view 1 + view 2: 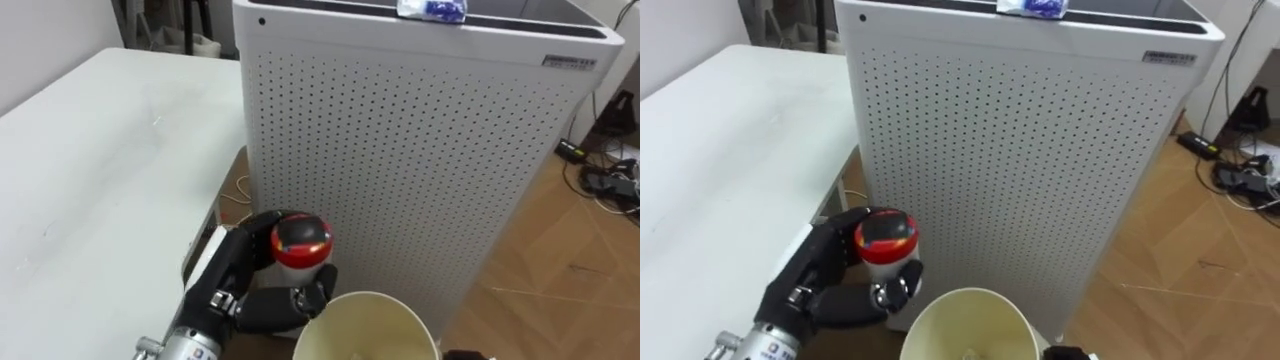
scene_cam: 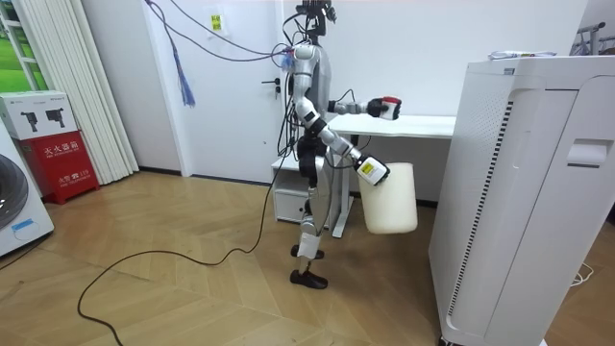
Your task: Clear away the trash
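Your left hand [image 1: 262, 275] is clenched round the garbage: a small red-topped container [image 1: 301, 241], which may be a drink can or a little bottle; the view is too poor to say which. The fingers and thumb wrap its lower body and the red top stands clear above them, nearly upright. It hangs just above and to the left of the bin's rim, between the table edge and the cabinet.

Judge it light and probably empty, with thin, smooth walls. A hard squeeze could dent it and a loose one could let it slide, so grip the middle of the body, not the top.

Just below it is the white bin [image 1: 345, 300], mouth open and facing up. In the room view your right hand [image 2: 370, 171] is at the bin's rim, but you cannot tell how its fingers sit.

Left is the white table [image 1: 90, 180]. Ahead stands the white perforated cabinet [image 1: 420, 150], with a blue-and-white wrapper [image 1: 432, 9] on top.
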